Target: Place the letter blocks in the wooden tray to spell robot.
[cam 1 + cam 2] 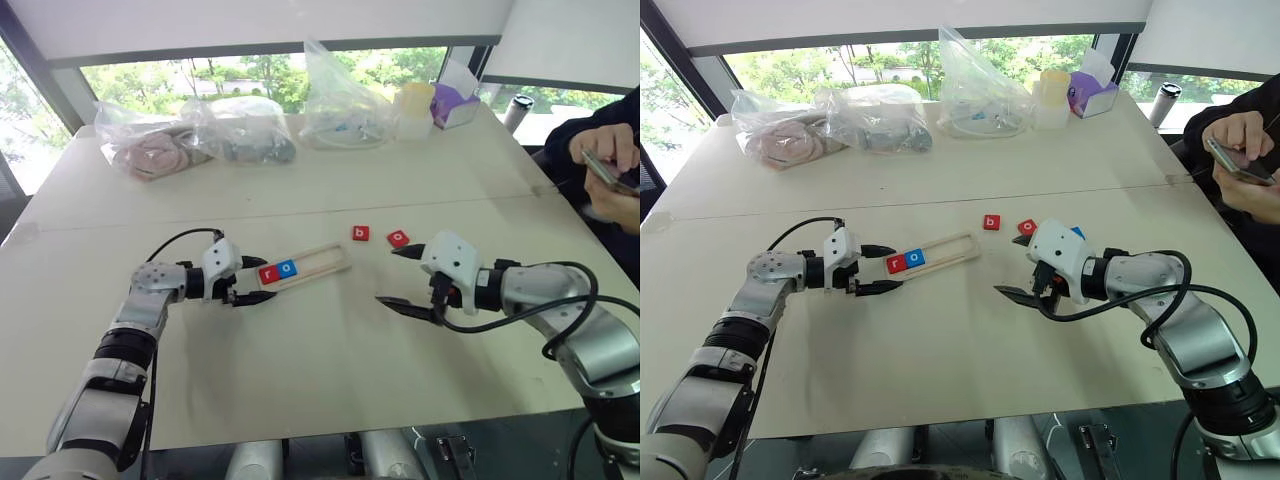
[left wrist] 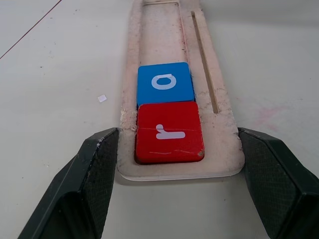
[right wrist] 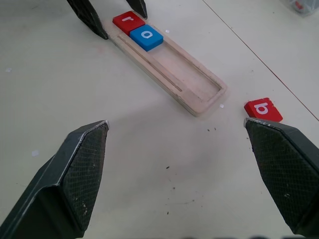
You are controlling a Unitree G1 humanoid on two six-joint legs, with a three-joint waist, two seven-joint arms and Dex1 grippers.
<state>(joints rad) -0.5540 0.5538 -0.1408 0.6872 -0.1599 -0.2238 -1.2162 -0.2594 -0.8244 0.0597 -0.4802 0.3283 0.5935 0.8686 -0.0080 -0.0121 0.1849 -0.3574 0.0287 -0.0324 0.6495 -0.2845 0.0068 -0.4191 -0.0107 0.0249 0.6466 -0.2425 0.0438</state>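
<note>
Left hand [image 2: 174, 164] is clamped on the near end of the long pale wooden tray [image 1: 318, 261], one black finger [image 2: 87, 184] pressed against each long side, while the right hand [image 1: 403, 278] hovers over the wide white bench [image 1: 330, 350] with its fingers spread far apart and nothing between them. Inside the tray's slot, at the gripped end, a red square block with a white r [image 2: 168, 132] sits touching a blue square block with a white o [image 2: 164, 83]. Just beyond the tray's far end, a red block marked b [image 3: 262, 109] lies on the bench, with another red block marked o [image 1: 398, 239] beside it.
</note>
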